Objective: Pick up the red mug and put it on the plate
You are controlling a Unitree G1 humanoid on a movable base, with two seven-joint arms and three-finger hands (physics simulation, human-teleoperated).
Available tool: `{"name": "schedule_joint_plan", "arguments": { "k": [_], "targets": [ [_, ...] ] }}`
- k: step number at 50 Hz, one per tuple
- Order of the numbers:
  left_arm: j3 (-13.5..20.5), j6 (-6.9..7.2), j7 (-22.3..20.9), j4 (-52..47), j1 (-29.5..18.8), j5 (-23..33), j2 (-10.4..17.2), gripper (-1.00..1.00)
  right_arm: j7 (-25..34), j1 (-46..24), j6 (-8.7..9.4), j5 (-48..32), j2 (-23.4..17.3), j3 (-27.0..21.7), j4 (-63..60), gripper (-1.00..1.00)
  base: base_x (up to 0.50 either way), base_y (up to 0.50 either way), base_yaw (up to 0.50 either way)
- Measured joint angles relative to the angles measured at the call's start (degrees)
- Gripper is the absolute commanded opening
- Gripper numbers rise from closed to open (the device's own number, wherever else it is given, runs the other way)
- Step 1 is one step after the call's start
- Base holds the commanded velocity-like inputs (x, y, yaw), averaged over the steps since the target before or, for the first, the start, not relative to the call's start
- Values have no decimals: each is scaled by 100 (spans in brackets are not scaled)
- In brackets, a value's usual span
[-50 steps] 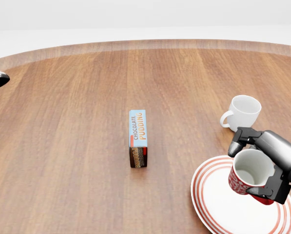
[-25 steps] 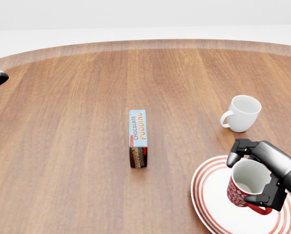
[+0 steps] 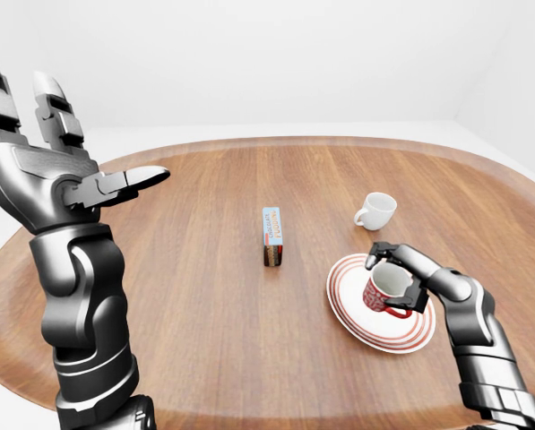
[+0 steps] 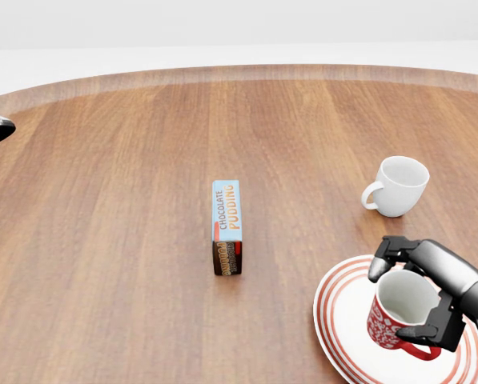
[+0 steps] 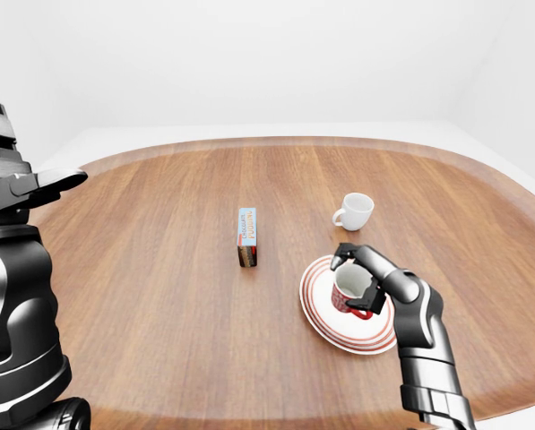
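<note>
Holding the red mug (image 4: 400, 314) over the striped plate (image 4: 351, 336), my right hand (image 4: 427, 292) had its fingers wrapped round the rim and body, handle toward me. I judged it rigid, glazed, slippery and chippable, so best gripped across the wall. Whether it touched the plate, I couldn't tell. It looked empty, as did the white cup (image 4: 399, 186). My left hand (image 3: 61, 175) was raised, fingers spread.

table (image 4: 102, 240): satin wood grain | red mug (image 4: 395, 316): glossy ceramic | plate (image 4: 343, 320): glossy glazed | right hand (image 4: 423, 296): dark metallic sheen
</note>
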Motion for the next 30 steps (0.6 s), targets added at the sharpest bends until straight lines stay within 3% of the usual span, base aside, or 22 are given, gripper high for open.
{"name": "schedule_joint_plan", "arguments": {
  "k": [30],
  "targets": [
    [2, 0, -35, 51, 13, 16, -3, 100, 0, -114, 0, 41, -25, 107, 625, -100, 0, 0, 0]
  ]
}}
